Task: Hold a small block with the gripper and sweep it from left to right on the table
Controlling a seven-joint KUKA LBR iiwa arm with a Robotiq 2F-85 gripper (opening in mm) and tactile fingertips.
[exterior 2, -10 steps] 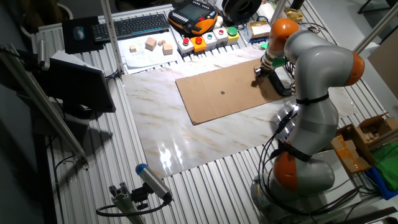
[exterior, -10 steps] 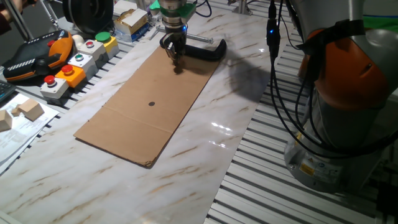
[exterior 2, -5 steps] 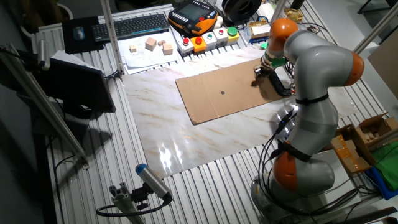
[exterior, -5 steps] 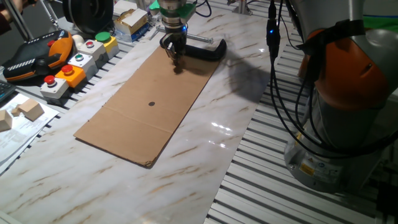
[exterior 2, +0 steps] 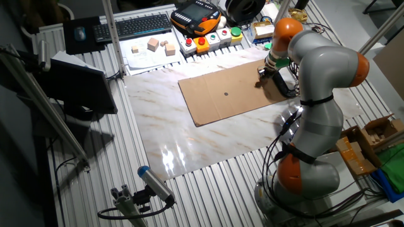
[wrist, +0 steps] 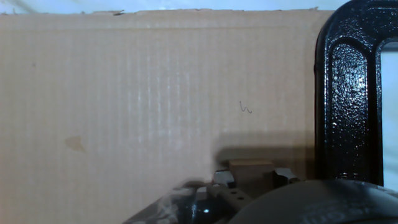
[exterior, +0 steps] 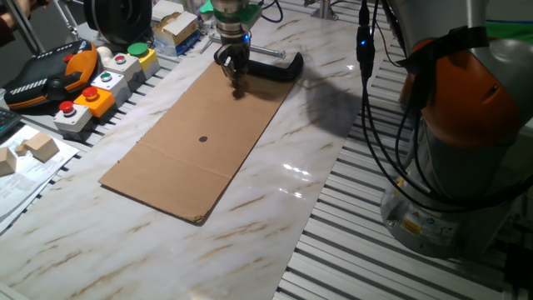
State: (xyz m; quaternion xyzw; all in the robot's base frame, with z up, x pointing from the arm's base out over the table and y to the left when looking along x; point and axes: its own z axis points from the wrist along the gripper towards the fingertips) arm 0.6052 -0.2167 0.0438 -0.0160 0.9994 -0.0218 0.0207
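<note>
The small black two-finger gripper (exterior: pixel 234 82) is pinched tight on the tiny brown wooden cube (wrist: pixel 251 169), pressing it down on the flat brown cardboard sheet (exterior: pixel 200 133). Just beside it sits the black metal C-clamp (wrist: pixel 348 99), over the glossy white marble-patterned table (exterior: pixel 275 208).

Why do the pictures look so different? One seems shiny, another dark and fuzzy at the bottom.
One fixed view: lamp glare on the glossy white marble table. Hand view: the flat brown cardboard sheet is sharp, while the black gripper and tiny brown wooden block at the bottom are dim and blurred, shadow behind them.
</note>
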